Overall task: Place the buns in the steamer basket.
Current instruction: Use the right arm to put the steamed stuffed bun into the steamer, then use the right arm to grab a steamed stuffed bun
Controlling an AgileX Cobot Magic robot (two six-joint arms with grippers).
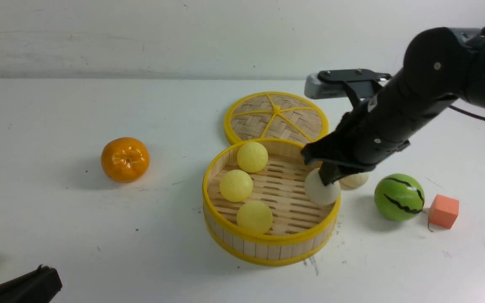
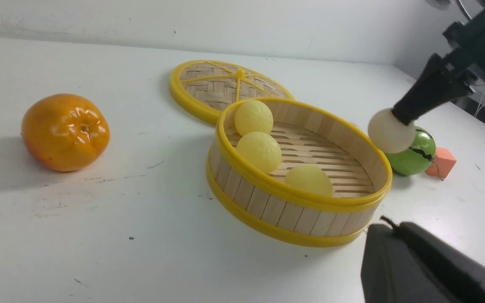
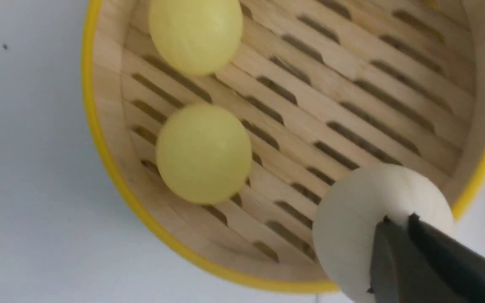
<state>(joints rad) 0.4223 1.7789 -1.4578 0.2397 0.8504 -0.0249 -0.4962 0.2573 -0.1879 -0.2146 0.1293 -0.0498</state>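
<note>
Pinching the cream bun in the right hand, hanging it just above the right rim of the steamer basket, near three yellow buns inside. Probably needing a nudge inward before spreading. Resting the left hand pressed together.

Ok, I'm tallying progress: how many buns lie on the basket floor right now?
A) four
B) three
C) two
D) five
B: three yellow buns lie on the slats of the basket; the right gripper holds a cream bun up near the rim, and the fifth bun sits outside the basket.
</note>
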